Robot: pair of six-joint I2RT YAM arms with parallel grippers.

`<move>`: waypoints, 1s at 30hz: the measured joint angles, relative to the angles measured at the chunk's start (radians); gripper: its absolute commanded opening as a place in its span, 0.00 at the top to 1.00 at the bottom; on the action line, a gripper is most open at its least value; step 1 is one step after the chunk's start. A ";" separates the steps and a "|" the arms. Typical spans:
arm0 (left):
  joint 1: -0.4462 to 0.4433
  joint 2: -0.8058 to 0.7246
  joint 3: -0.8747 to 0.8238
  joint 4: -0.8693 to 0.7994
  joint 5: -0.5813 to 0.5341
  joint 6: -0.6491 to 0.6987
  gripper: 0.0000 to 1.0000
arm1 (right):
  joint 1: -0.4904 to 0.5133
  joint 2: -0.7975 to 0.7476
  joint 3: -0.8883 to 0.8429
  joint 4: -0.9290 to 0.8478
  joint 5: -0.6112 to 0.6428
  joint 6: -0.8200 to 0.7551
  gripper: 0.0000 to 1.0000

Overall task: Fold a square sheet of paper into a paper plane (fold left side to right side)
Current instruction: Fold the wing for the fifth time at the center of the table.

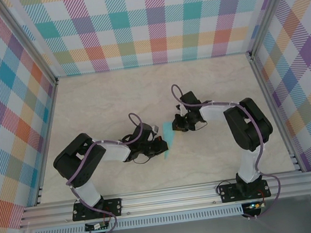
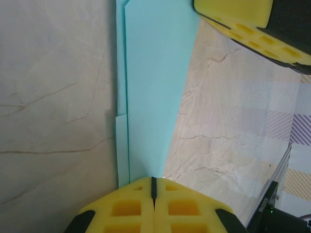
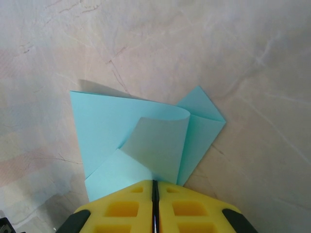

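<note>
While the paper plane [image 1: 169, 139] lies near the worktop's [image 1: 114, 98] middle, the left tool [image 2: 153, 182], pressed together, meets the plane's narrow end, and the right tool [image 3: 155, 183] pinches a curled flap at the plane's wide end.

The yellow fingers [image 3: 121, 208] of the right end effector [image 3: 154, 187] are seen pressed together on a curled-over flap of the partly folded light-turquoise sheet of paper [image 3: 112, 126], whose remaining layers are laid flat on the marbled tabletop [image 3: 218, 48].
</note>
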 measured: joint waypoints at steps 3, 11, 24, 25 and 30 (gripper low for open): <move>0.000 0.000 0.000 0.002 -0.008 0.000 1.00 | -0.019 0.018 0.028 -0.019 -0.009 -0.006 0.90; 0.000 -0.002 0.000 -0.001 -0.007 0.000 1.00 | -0.130 0.058 0.100 -0.021 0.051 -0.034 0.90; 0.000 -0.003 0.000 -0.002 -0.007 0.000 1.00 | -0.143 -0.150 0.043 0.026 0.056 -0.045 0.89; 0.000 -0.003 0.000 -0.002 -0.007 0.000 1.00 | -0.121 -0.162 0.027 0.047 0.039 -0.034 0.89; 0.000 -0.003 0.000 -0.002 -0.007 0.000 1.00 | -0.008 -0.113 -0.018 0.116 -0.029 0.014 0.89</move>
